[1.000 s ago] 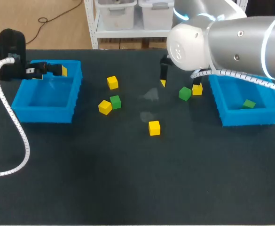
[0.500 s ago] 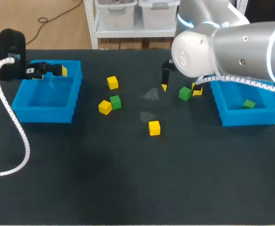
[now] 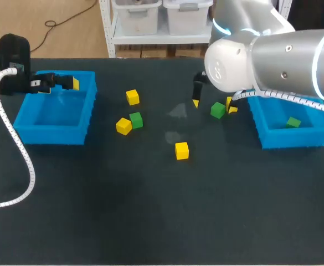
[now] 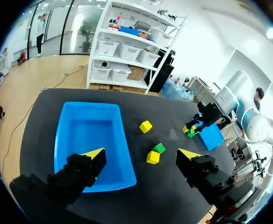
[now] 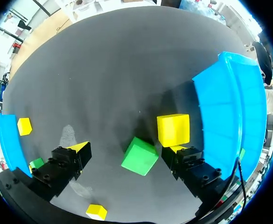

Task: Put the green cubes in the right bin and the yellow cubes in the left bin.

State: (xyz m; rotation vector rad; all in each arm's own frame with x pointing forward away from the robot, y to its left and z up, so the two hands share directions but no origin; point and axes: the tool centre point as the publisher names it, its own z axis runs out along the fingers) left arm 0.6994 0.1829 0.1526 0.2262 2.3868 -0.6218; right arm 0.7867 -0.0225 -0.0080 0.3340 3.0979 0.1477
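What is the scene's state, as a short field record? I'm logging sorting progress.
Left bin: blue plastic, no cubes seen inside
Right bin: blue plastic, holds the binned green cube
Loose green: near-bin green cube; mid-table green cube
Loose yellow: near-bin yellow cube; three mid-table yellow cubes
Left gripper: open, empty, near Left bin
Right gripper: open, fingers either side of near-bin green cube

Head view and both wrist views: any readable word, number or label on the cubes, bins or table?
None readable. The green cubes, yellow cubes, left bin, right bin and table show plain surfaces without lettering, numbers or signs in any view.
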